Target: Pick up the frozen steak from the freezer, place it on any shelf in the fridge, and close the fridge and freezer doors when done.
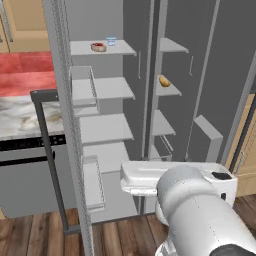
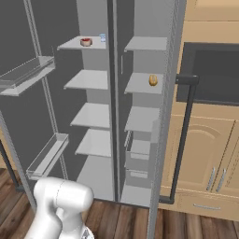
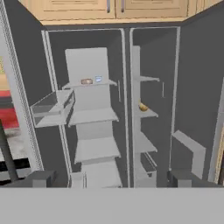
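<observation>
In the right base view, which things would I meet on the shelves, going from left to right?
frozen steak → blue-white cup → orange-brown lump, one shelf lower in the freezer.

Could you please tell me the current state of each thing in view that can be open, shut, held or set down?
Wider grey fridge door with clear bins: open.
Narrower grey freezer door: open.
Small flat reddish frozen steak: lying unheld on the top shelf of the wider fridge compartment, beside the blue-white cup.
Orange-brown rounded lump: resting on the second shelf of the narrower freezer compartment.
End effector: open, empty.
</observation>
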